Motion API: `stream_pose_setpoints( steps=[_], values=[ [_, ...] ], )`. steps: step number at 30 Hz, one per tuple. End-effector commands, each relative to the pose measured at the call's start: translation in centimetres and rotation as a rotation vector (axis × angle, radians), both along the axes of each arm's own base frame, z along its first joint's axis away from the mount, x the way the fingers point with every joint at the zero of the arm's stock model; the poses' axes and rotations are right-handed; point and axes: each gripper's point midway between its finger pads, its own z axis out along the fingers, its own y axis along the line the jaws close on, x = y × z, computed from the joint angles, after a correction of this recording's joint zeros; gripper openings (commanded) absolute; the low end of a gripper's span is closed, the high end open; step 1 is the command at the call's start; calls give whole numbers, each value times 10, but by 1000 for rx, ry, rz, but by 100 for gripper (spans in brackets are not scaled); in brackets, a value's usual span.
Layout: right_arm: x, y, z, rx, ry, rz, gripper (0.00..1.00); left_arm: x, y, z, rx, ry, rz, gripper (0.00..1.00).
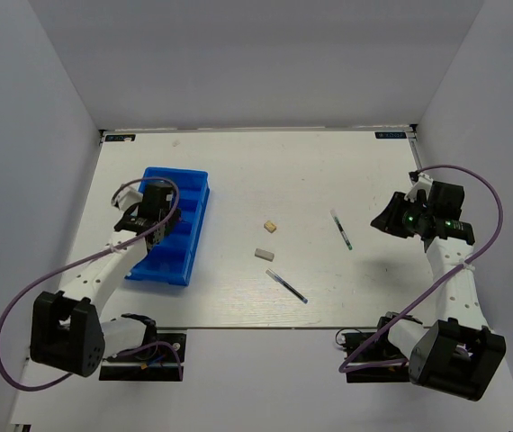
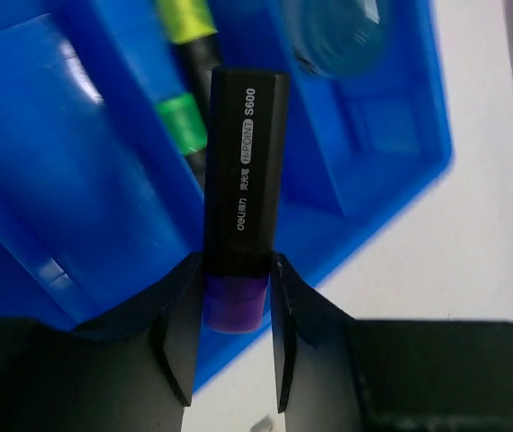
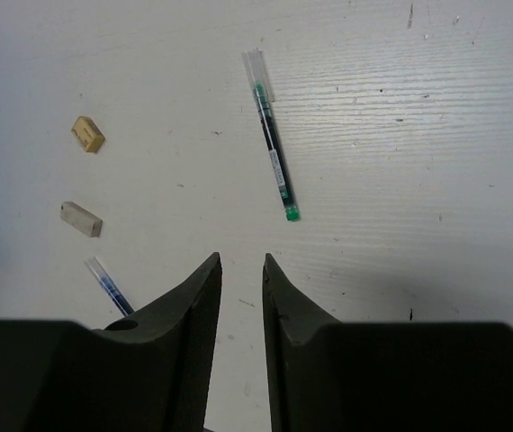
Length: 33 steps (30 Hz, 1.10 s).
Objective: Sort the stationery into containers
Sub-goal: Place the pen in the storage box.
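Left claw (image 2: 234, 337) pinches purple-capped highlighter (image 2: 246, 171).

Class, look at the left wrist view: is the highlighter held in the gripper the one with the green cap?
No: the highlighter clamped in the left gripper has a purple cap; a green-capped one lies in the blue tray.

**2 white arms, black joints**

The left arm (image 1: 103, 270) and right arm (image 1: 450, 279) have white links, blocky black joint housings and looping purple cables. The right wrist shows a green light. Each gripper's fingers (image 3: 193, 306) are matte black, tapered wedges.
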Motion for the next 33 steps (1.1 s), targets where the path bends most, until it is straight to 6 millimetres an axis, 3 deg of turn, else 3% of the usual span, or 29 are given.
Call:
stream_pose_setpoints(
  steps=[1, 4, 10, 16, 17, 18, 26, 30, 33],
  values=[
    [4, 0, 1, 3, -25, 11, 29, 28, 13, 12, -214, -156, 287, 0],
    [4, 0, -1, 7, -18, 10, 29, 41, 18, -4, -216, -143, 370, 0],
    [5, -1, -4, 4, -12, 9, 30, 70, 10, -1, -256, -188, 382, 0],
    [5, -2, -9, -1, 5, 12, 32, 77, 11, -16, -258, -155, 406, 2],
    [6, -2, -9, -1, 5, 14, 33, 77, 10, -16, -256, -149, 404, 6],
    [5, -2, -10, -3, 7, 15, 36, 76, 10, -20, -254, -134, 406, 19],
    [3, 3, -12, 19, 25, 44, 46, 71, 16, -20, -245, -123, 399, 67],
    [2, 7, -11, 37, 23, 64, 50, 79, 18, -7, -264, -147, 376, 75],
    [0, 14, -7, 54, 7, 102, 48, 81, 16, -2, -271, -153, 343, 71]
  ],
)
